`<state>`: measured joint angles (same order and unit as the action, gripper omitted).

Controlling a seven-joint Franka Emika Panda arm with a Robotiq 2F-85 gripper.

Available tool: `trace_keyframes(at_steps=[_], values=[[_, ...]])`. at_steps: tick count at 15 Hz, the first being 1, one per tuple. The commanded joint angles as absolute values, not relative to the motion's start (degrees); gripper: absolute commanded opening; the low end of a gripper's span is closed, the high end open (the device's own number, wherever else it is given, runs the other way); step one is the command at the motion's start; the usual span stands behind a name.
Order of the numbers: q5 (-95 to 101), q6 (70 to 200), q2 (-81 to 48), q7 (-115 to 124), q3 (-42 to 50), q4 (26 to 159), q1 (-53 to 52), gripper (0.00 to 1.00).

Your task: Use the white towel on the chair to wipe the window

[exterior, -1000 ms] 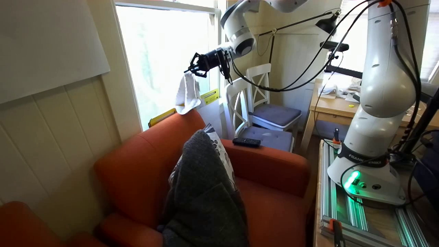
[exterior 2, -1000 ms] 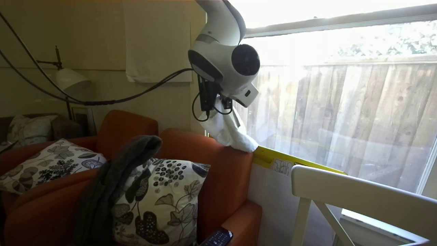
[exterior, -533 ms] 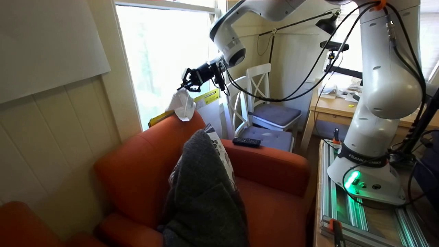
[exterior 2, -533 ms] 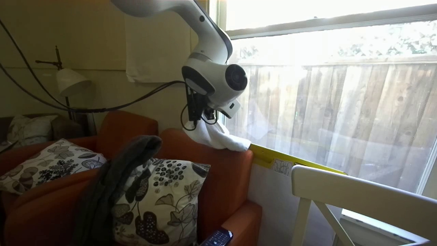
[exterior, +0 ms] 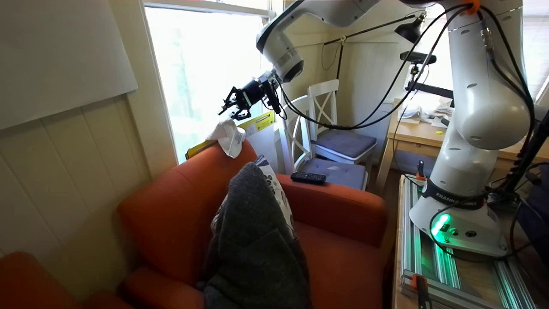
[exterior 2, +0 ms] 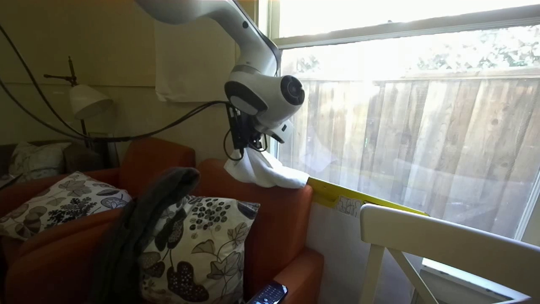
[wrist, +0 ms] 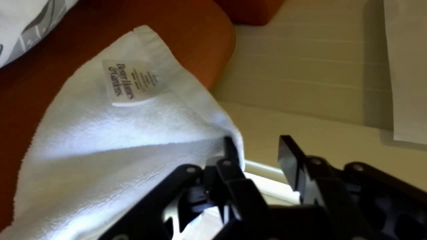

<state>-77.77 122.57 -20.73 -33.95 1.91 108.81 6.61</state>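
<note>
The white towel (exterior: 230,136) lies over the top of the orange chair's back (exterior: 180,193), in front of the window (exterior: 206,64). It also shows in an exterior view (exterior 2: 268,171). My gripper (exterior: 227,114) is open just above the towel. In the wrist view the gripper (wrist: 257,141) has a wide gap between its fingers. The towel (wrist: 100,130) is draped against the outer side and tip of the left finger, with nothing between the pads. The towel's printed label (wrist: 128,81) faces the camera. In an exterior view the wrist hides the fingers.
A yellow-edged board (exterior 2: 337,196) stands between the chair and the window (exterior 2: 400,139). A grey blanket (exterior: 257,240) and patterned pillow (exterior 2: 202,249) lie on the chair. A remote (exterior: 308,177) rests on its arm. White chairs (exterior: 296,111) stand beside it.
The towel hung from my gripper at first. The gripper has moved down and toward the chair, the towel has settled on the backrest, and the fingers have opened.
</note>
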Motion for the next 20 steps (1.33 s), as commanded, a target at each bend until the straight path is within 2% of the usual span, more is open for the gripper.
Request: trace_keyframes(at_steps=[1, 5, 6, 10, 13, 18, 20], values=[[-63.8, 123.3, -14.0, -27.4, 3.8, 111.5, 3.7, 0.69], [-48.8, 126.2, -11.1, -23.0, 3.0, 109.7, 2.2, 0.96], [-46.1, 127.4, -10.7, -23.3, 2.6, 109.2, 2.0, 1.00], [-39.4, 134.3, -12.7, -24.1, 0.3, 106.2, 1.1, 1.00], [-34.6, 126.5, -8.5, -21.4, 0.6, 106.7, 2.4, 1.00], [-11.5, 124.2, 1.6, -14.0, 4.3, 109.7, 2.8, 1.00], [-8.5, 124.7, 5.4, -12.3, 5.5, 111.4, 4.2, 1.00]])
